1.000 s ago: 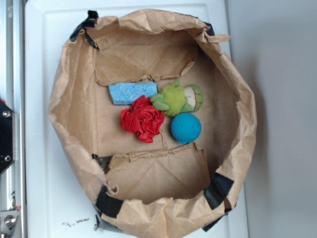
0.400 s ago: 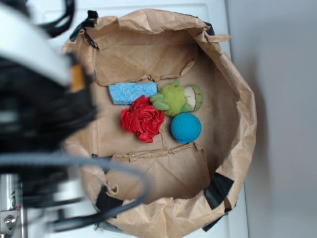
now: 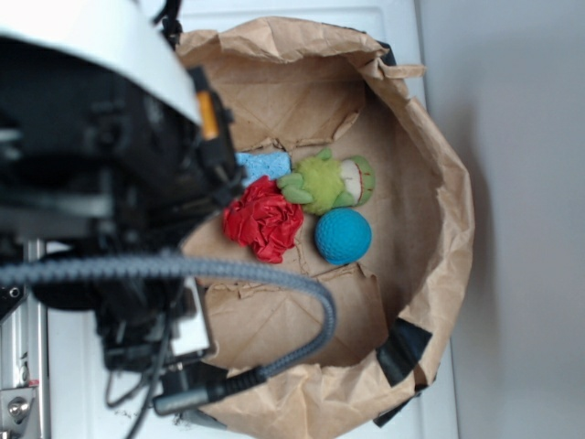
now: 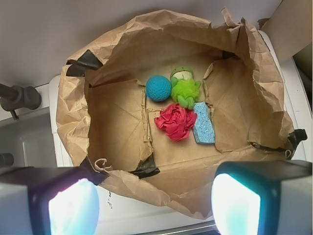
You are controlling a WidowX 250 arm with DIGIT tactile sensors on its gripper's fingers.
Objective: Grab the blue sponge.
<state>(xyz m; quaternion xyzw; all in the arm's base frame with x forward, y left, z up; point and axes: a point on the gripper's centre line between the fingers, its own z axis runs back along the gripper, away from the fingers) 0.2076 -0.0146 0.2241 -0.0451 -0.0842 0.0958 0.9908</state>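
Note:
The blue sponge (image 4: 203, 129), a light-blue speckled block, lies flat on the floor of a brown paper bag (image 4: 122, 127), next to a red cloth wad (image 4: 175, 122). In the exterior view the arm covers the left part of the sponge (image 3: 265, 165); the rest shows. My gripper (image 4: 154, 208) is open and empty, high above the bag's near rim, with its two fingertips (image 4: 73, 208) wide apart at the bottom of the wrist view. In the exterior view the jaws are hidden under the arm body.
A teal-blue ball (image 3: 343, 236) and a green plush toy (image 3: 327, 181) lie beside the red cloth wad (image 3: 263, 219). The bag's crumpled walls (image 3: 430, 219) stand up all round them. The bag sits on a white surface (image 3: 82, 73).
The arm has swung in from the left over the bag's left side. It now covers the left part of the sponge in the exterior view. The objects have not moved.

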